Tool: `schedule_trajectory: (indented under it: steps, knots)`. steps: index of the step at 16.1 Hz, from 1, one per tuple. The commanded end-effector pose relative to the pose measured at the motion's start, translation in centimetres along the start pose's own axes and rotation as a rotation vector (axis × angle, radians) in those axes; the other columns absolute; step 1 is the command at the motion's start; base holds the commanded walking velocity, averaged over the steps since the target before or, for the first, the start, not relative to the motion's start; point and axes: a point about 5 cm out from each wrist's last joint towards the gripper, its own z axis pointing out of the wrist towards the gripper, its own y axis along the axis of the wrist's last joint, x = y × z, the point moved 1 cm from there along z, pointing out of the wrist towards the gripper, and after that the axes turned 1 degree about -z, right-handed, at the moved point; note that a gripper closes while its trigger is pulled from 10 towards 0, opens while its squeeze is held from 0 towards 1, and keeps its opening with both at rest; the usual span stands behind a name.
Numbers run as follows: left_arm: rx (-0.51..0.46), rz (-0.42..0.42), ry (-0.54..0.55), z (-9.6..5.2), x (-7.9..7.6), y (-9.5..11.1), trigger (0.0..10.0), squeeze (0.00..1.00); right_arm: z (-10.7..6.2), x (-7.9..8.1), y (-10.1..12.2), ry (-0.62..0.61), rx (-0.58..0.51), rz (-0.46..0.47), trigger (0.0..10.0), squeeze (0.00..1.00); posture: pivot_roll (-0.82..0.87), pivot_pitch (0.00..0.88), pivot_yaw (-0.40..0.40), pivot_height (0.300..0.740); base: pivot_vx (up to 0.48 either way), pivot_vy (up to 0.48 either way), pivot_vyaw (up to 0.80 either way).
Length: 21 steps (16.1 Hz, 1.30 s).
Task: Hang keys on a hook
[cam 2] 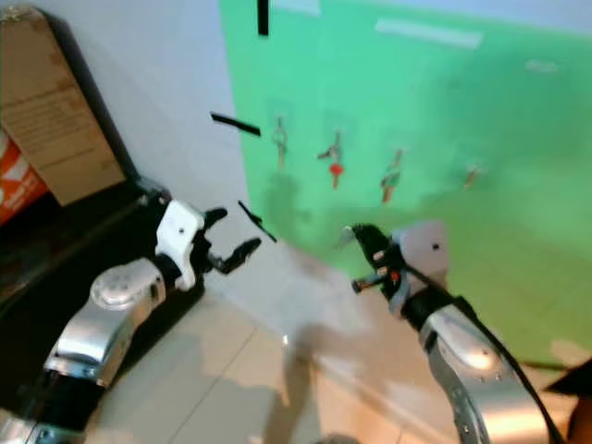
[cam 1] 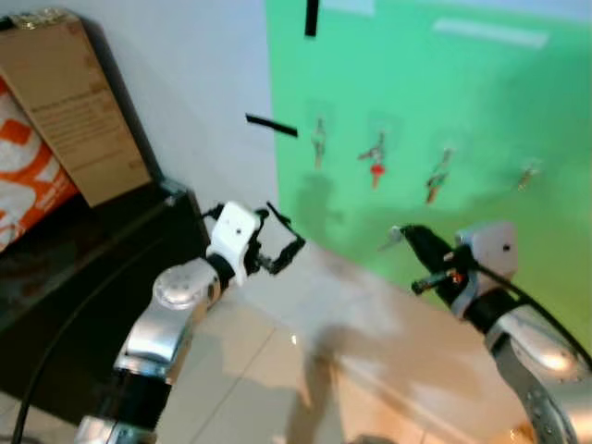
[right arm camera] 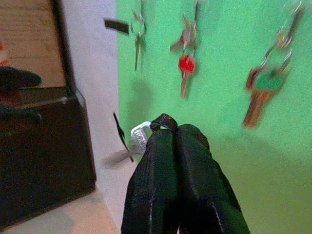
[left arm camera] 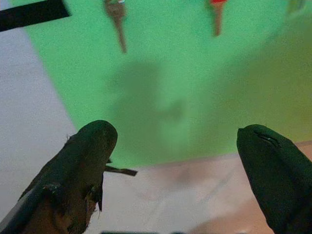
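Several keys hang on hooks in a row on the green wall panel (cam 1: 444, 83): a plain key (cam 1: 319, 141), a red-headed key and a green-headed key, with an empty hook at the far right. My right gripper (right arm camera: 170, 127) is raised in front of the panel, below the row. It is shut on a silver key (right arm camera: 140, 135) that sticks out at its tip (cam 1: 395, 235). My left gripper (cam 1: 289, 236) is open and holds nothing. It hovers near the panel's left edge, below the plain key (left arm camera: 117, 19).
A cardboard box (cam 1: 69, 102) and an orange-and-white bag (cam 1: 28, 176) stand on a black cabinet (cam 1: 83, 268) at the left. Black tape strips (cam 1: 271, 125) mark the white wall. Pale floor tiles (cam 1: 277, 370) lie below.
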Motion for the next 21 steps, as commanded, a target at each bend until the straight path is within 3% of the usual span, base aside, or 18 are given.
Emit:
schedule_trajectory:
  steps: [1,4,8,13,17,21]
  knots:
    - [0.003,-0.014,-0.029,0.3,-0.5,0.1,10.0,0.00,0.0,-0.3,0.3,-0.004,0.000,0.005,10.0,0.00,-0.15,0.000,0.078,0.740,0.000,0.000,0.00]
    - [0.025,-0.045,-0.063,0.4,-0.7,0.0,10.0,0.00,0.0,0.0,1.0,0.019,-0.028,0.029,10.0,0.00,-0.13,0.000,0.061,0.740,0.000,0.000,0.00]
    - [0.039,-0.033,-0.238,-0.6,-1.7,0.2,10.0,0.00,0.6,0.1,1.9,0.031,-0.065,0.066,10.0,0.00,-0.11,0.000,0.048,0.740,0.000,0.000,0.00]
    - [0.027,-0.054,-0.408,-1.3,-2.5,1.3,10.0,0.00,0.6,-1.5,2.8,-0.086,-0.145,0.180,10.0,0.00,-0.12,0.000,0.065,0.740,0.000,0.000,0.00]
    - [0.021,-0.057,-0.454,-1.4,-2.6,1.8,10.0,0.00,0.3,-3.1,3.7,-0.192,-0.207,0.245,10.0,0.00,-0.13,0.000,0.075,0.740,0.000,0.000,0.00]
    - [0.025,-0.064,-0.473,-1.6,-2.7,1.9,10.0,0.00,0.4,-3.2,4.1,-0.195,-0.229,0.268,10.0,0.00,-0.12,0.000,0.079,0.740,0.000,0.000,0.00]
